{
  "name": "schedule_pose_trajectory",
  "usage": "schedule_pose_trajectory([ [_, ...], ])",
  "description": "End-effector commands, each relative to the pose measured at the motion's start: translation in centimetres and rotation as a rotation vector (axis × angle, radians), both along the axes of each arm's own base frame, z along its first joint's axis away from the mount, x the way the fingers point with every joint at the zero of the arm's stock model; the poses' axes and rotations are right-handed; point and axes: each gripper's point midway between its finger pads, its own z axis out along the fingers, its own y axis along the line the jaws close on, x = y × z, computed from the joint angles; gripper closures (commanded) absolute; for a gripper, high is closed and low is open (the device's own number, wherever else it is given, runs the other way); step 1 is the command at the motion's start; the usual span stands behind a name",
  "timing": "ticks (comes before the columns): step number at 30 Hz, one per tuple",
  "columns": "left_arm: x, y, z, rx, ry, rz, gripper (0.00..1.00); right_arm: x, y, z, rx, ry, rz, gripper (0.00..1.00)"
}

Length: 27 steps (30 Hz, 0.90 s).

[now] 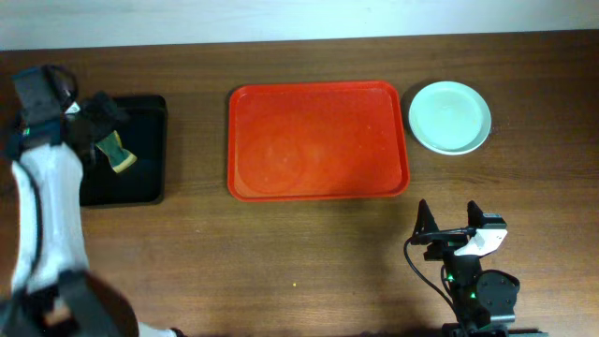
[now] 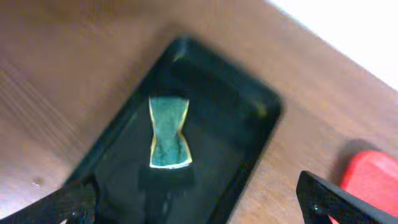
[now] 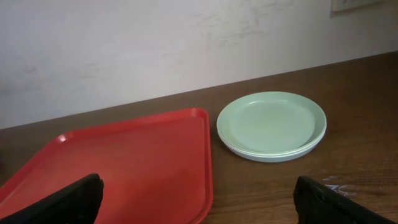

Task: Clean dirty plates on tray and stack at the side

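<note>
The plates (image 1: 450,117) sit stacked on the table right of the red-orange tray (image 1: 318,140), a pale mint-green one on top; the stack also shows in the right wrist view (image 3: 272,126) beside the tray (image 3: 124,168). Nothing lies on the tray. My right gripper (image 1: 449,225) is open and empty near the front edge, below the stack. My left gripper (image 1: 105,126) is open above a small black tray (image 1: 140,178), over a green and yellow sponge (image 2: 168,132) that lies in that tray (image 2: 249,112).
The sponge also shows in the overhead view (image 1: 118,154). A pale wall runs behind the table's far edge (image 3: 186,50). Bare wood lies in front of the red-orange tray.
</note>
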Motion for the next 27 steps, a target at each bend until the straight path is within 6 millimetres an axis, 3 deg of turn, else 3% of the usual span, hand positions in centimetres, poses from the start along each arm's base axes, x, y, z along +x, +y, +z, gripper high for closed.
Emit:
schedule_pose_trajectory([
  [1, -3.3, -3.4, 7.6, 0.254, -0.139, -0.232, 0.01, 0.0, 0.1, -0.2, -0.011, 0.003, 0.001, 0.01],
  [3, -6.9, -5.7, 9.5, 0.347, -0.19, -0.324, 0.01, 0.0, 0.1, -0.2, -0.011, 0.003, 0.001, 0.01],
  [6, -9.0, -9.6, 10.7, 0.315, -0.292, -0.48, 0.01, 0.0, 0.1, -0.2, -0.011, 0.003, 0.001, 0.01],
  [10, -9.6, -11.1, 8.0, 0.254, -0.28, -0.54, 0.01, 0.0, 0.1, -0.2, -0.011, 0.003, 0.001, 0.01],
  [15, -13.6, -12.0, 4.9, 0.353, -0.453, -0.523, 0.01, 0.0, 0.1, -0.2, -0.011, 0.003, 0.001, 0.01],
  [18, -16.4, -14.0, 2.6, 0.353, -0.512, -0.572, 0.0, 0.0, 0.1, -0.2, -0.011, 0.003, 0.001, 0.01],
  [22, -17.8, -15.2, 1.5, 0.376, -0.581, -0.602, 0.01, 0.0, 0.1, -0.2, -0.011, 0.003, 0.001, 0.01],
  [27, -18.4, -16.9, 1.6, 0.445, -0.777, -0.639, 0.01, 0.0, 0.1, -0.2, -0.011, 0.003, 0.001, 0.01],
])
